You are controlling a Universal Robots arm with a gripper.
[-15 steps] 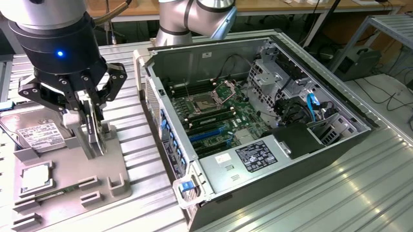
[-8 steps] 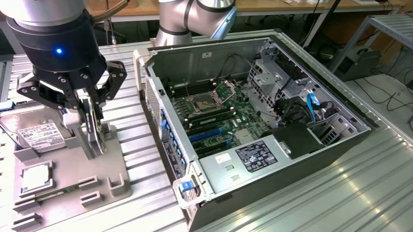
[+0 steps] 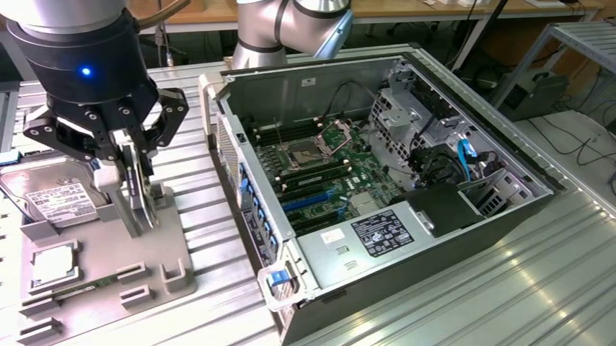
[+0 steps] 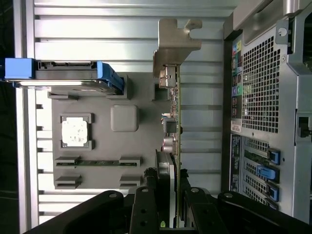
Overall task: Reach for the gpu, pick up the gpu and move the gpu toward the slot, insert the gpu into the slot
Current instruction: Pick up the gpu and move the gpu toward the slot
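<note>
The gpu (image 4: 176, 122) hangs on its edge above the grey fixture (image 4: 124, 97), its silver end bracket (image 4: 173, 44) at the far end. In the exterior view the gpu (image 3: 146, 193) is a thin card held above the fixture, left of the computer case. My gripper (image 3: 135, 205) reaches straight down over it, with a finger on each side, and looks shut on the card. In the wrist view my gripper (image 4: 173, 209) straddles the card's near end. The slot (image 3: 310, 197) is a long blue connector on the green motherboard inside the open case, well apart from the gripper.
A silver hard drive (image 3: 58, 194) with blue side rails (image 4: 109, 77) and a square processor chip (image 3: 53, 263) sit on the same fixture. The open case (image 3: 385, 144) stands at the exterior view's right, its perforated rear wall (image 4: 263, 97) close beside the gpu. Ribbed aluminium table (image 3: 539, 288) surrounds everything.
</note>
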